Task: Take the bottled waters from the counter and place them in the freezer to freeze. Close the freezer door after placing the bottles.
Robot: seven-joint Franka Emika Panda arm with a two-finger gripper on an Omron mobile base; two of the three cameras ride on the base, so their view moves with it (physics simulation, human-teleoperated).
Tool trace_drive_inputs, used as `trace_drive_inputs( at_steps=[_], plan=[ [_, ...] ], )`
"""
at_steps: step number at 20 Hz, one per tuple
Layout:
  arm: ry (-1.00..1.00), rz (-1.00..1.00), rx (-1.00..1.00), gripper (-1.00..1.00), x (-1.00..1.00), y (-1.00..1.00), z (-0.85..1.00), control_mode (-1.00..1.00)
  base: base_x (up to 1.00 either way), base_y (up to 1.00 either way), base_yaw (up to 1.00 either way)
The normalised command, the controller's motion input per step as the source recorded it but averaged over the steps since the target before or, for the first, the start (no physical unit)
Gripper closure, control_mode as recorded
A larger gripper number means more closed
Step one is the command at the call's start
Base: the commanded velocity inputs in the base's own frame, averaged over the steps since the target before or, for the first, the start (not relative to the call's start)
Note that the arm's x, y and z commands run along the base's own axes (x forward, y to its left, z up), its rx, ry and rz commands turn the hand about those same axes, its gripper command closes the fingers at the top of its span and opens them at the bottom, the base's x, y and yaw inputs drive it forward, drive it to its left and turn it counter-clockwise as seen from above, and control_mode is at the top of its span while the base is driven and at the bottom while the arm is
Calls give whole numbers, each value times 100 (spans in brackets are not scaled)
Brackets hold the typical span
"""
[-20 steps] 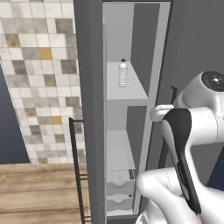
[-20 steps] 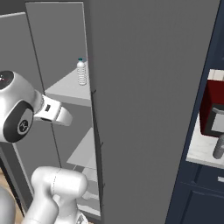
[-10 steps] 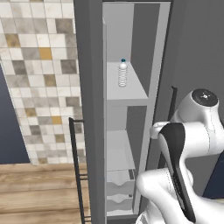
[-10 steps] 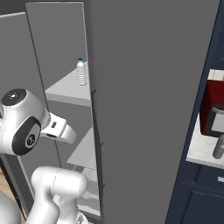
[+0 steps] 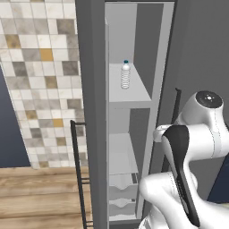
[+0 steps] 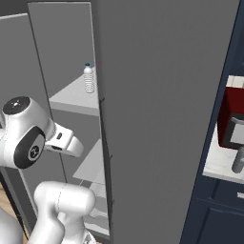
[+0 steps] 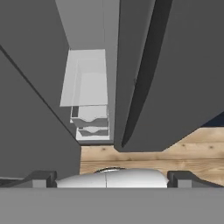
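Tool (image 7: 106, 178) is standing with its tips spread wide at the bottom of the hand view, pinching nothing; between them the view is looking down at wood floor and the freezer's lower drawers (image 7: 89, 120) in the middle of the frame.

Left base view, left to right: tiled wall (image 5: 40, 80) at far left, a dark door handle at lower left, then the freezer (image 5: 129, 112) at centre with the clear ribbed bottle (image 5: 125, 75) standing upright on the upper shelf (image 5: 129, 91). Arm is filling the lower right.

Right base view, left to right: arm at lower left, the same bottle (image 6: 88, 78) at upper left, the freezer door (image 6: 162, 119) occupying the centre and standing edge-on to the opening, then the red microwave (image 6: 233, 121) and the grey bottle (image 6: 238, 159) resting on the table (image 6: 219, 164) at the right edge.

Judgement: one bottle placed, one outstanding, door not yet closed.

Risks:
- Arm is sitting close beside the door edge; swinging toward the table could be clipping the door or its handle (image 5: 176, 107).
- Grey bottle is standing near the table's front edge, right beside the microwave; a misaligned approach could be toppling it.
- Closing the door early would be leaving the task incomplete.
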Motion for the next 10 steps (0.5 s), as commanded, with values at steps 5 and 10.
trace_drive_inputs(
  at_steps=[5,10],
  plan=[
    [0,-3,0,-100,-4,0,0,100,-3,-2,-2],
    [0,0,0,-100,0,0,0,100,-17,-28,-11]
  ],
)
